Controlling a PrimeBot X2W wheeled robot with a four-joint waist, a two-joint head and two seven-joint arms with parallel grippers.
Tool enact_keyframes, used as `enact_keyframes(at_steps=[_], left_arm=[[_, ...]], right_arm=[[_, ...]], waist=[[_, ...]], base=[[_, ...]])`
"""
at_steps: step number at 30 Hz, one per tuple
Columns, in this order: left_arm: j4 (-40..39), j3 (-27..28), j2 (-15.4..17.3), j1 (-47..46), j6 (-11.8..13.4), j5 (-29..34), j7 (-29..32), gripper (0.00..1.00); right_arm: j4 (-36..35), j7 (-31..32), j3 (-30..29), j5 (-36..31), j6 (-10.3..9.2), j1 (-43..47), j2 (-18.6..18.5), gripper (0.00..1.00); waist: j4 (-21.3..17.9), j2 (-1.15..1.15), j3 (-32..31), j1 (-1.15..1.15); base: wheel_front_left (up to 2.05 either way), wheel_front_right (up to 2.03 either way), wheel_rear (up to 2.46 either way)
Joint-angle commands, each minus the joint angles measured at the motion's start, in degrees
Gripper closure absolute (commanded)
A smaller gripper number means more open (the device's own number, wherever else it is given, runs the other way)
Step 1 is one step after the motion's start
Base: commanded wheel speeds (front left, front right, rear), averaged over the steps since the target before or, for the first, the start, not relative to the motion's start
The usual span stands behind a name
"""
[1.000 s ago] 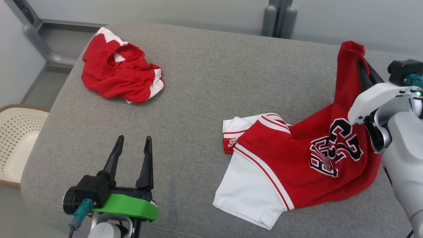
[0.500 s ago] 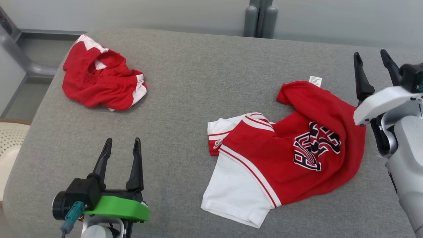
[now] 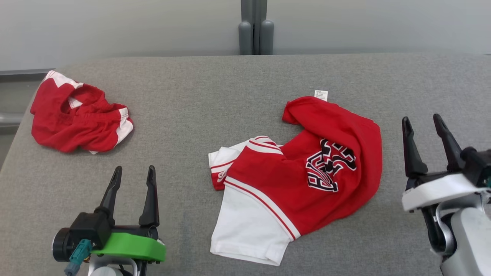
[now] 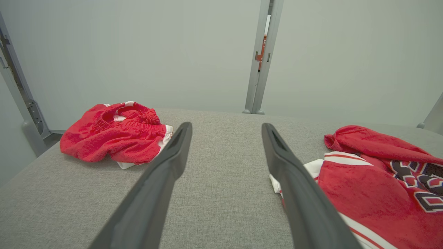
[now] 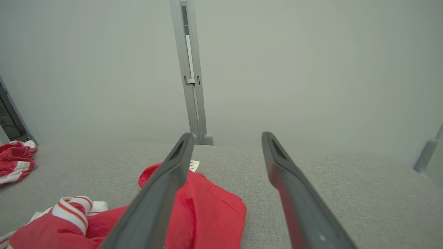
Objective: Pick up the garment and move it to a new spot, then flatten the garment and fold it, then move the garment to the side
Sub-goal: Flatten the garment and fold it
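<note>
- The jersey, red and white with black lettering on it, lies crumpled right of centre on the grey padded surface, with its white part toward the robot and a red fold turned over at the far end.
- From above, the head view gives the jersey's whole outline. The left wrist view, low down, catches its near striped edge and part of the lettering. The right wrist view catches the red far fold with a small white label at its tip.
- The right gripper hangs just right of the jersey, fingers spread, nothing between them and clear of the cloth.
- The left gripper sits well left of the jersey at the near edge, fingers likewise spread and empty.
- Bunched red shorts with white trim lie at the far left, well apart from the jersey.
- A grey post stands behind the surface against a pale wall.
</note>
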Motion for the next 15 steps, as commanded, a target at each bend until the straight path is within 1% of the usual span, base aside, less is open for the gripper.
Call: enact_keyframes(at_steps=[1, 6, 11, 15], left_arm=[[-0.08, 0.26, 0.14, 0.55, -0.25, 0.25, -0.02, 0.0], [0.24, 0.04, 0.13, 0.56, -0.42, 0.4, -0.03, 0.0], [1.06, -0.91, 0.13, -1.0, -0.68, 1.04, -0.03, 0.0], [1.82, -2.23, 0.13, -2.45, -0.81, 1.42, -0.02, 0.0]], right_arm=[[-1.56, -0.16, -0.6, -0.21, -0.08, 2.6, 1.05, 0.0], [-5.59, -0.16, -1.93, -0.53, -0.08, 8.45, 4.31, 0.0], [-6.91, -0.16, -1.45, -2.0, -0.08, 10.35, 5.5, 0.0], [-7.27, -0.16, -1.03, -2.49, -0.08, 10.15, 6.19, 0.0]], waist=[[-0.94, 0.0, -0.55, 0.0], [-1.85, 0.0, -0.76, 0.0], [-2.99, 0.0, -0.61, 0.0], [-3.82, 0.0, -0.42, 0.0]], base=[[0.0, 0.0, 0.0], [0.0, 0.0, 0.0], [0.0, 0.0, 0.0], [0.0, 0.0, 0.0]])
